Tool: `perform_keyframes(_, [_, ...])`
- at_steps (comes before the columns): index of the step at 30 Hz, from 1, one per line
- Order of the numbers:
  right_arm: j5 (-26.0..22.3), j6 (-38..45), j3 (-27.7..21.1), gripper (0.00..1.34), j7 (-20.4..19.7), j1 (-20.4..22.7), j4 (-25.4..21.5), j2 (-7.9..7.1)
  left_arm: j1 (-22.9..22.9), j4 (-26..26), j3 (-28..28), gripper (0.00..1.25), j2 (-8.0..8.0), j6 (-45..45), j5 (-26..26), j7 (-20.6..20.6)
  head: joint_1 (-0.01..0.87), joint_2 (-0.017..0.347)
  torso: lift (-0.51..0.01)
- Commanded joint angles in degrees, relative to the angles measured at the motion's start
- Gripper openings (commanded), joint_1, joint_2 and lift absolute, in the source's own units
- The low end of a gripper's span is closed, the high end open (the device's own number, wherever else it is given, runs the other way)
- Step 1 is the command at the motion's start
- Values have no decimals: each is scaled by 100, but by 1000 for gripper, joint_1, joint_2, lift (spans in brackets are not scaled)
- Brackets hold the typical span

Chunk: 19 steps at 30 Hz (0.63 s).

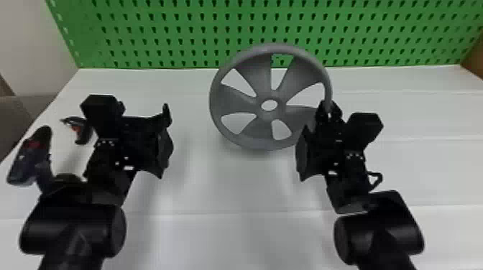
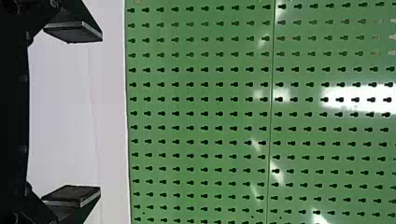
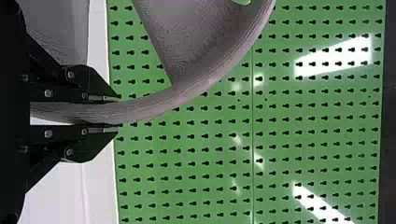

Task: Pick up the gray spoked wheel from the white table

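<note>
Between the right gripper's (image 3: 116, 115) closed fingers is the gray spoked wheel (image 1: 281, 104), pinched at the rim (image 3: 154, 103); lifting slowly with steady pressure should curb twisting. The left gripper (image 2: 98, 114) is open, left of the wheel, well apart.

Both black robot arms (image 1: 72, 247) have smooth, cylindrical joints (image 1: 381, 233) and boxy, faceted black housings (image 1: 364, 125). Round, grey screws (image 3: 48, 93) stud the angular, black, two-fingered right gripper (image 1: 328, 107).
</note>
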Motion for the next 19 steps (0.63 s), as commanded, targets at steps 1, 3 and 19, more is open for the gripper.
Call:
perform_keyframes(1, [0,0,10,203,0,-13,0,1,-8,1,6,1120,0,0,3,0,767,35,-107])
perform_keyframes(3, [0,9,10,203,0,-22,0,1,-8,1,-3,1120,0,0,20,0,767,35,-107])
perform_keyframes(19, [0,44,10,203,0,-22,-9,1,-8,1,6,1120,0,-9,29,0,767,35,-107])
